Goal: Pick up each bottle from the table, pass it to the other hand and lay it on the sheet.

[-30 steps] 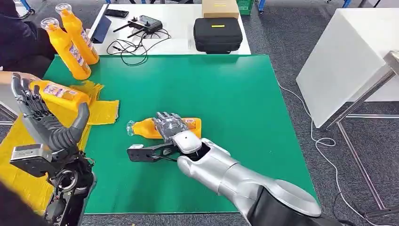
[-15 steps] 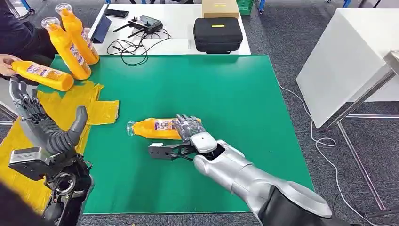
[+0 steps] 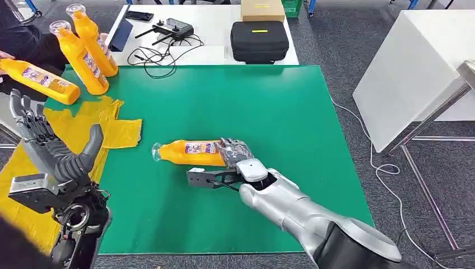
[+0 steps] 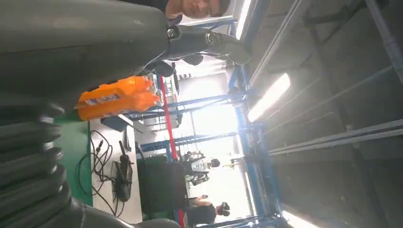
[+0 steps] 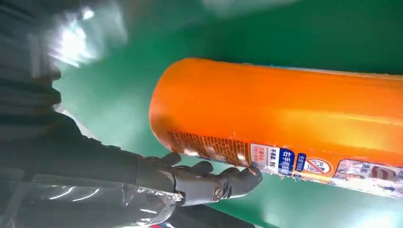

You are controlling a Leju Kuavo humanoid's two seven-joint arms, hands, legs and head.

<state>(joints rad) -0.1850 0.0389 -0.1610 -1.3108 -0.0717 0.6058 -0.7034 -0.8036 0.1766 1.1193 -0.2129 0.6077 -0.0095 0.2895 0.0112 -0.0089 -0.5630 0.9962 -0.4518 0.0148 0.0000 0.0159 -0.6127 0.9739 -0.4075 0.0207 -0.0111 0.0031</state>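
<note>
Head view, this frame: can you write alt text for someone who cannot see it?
The robot's right hand rests on the base end of an orange plastic bottle lying on its side on a green table mat. Its left hand is raised, open and empty, above a crumpled yellow sheet. At far left a person holds another orange bottle beside two more orange bottles.
</note>
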